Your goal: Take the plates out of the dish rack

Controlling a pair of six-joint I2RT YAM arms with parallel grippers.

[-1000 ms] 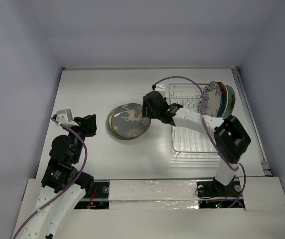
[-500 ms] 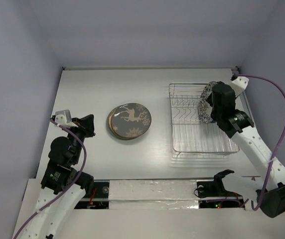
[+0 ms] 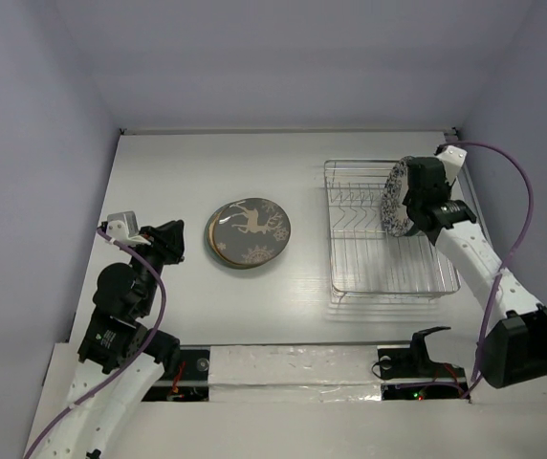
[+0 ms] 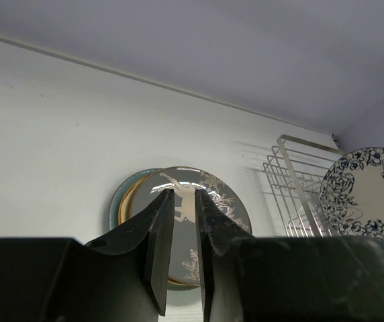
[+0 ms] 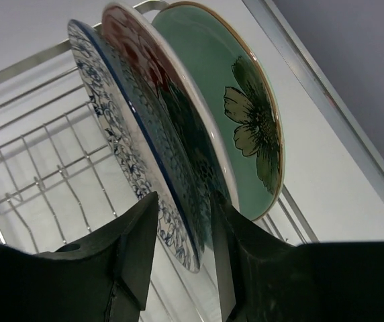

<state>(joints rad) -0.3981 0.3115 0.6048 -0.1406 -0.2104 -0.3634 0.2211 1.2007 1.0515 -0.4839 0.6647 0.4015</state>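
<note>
The tan deer plate (image 3: 248,231) lies flat on a yellow-tan plate on the teal plate (image 4: 115,206) on the table left of the wire dish rack (image 3: 355,277). Three plates stand on edge in the rack's far right: white with blue floral rim (image 5: 111,114), red (image 5: 138,60), pale green with flower (image 5: 246,114). My right gripper (image 5: 184,215) is open, its fingers straddling the white floral plate's lower rim. In the top view the right gripper (image 3: 407,206) hides the red and green plates. My left gripper (image 4: 184,201) is shut and empty, left of the deer plate.
The rack's near half shows bare wires (image 5: 31,168). A metal rail (image 5: 326,107) runs along the table's right edge behind the plates. Grey walls enclose the table on three sides.
My right arm swung from beside the deer plate back to the rack's far right and now straddles the white floral plate's rim. The left arm has not moved.
</note>
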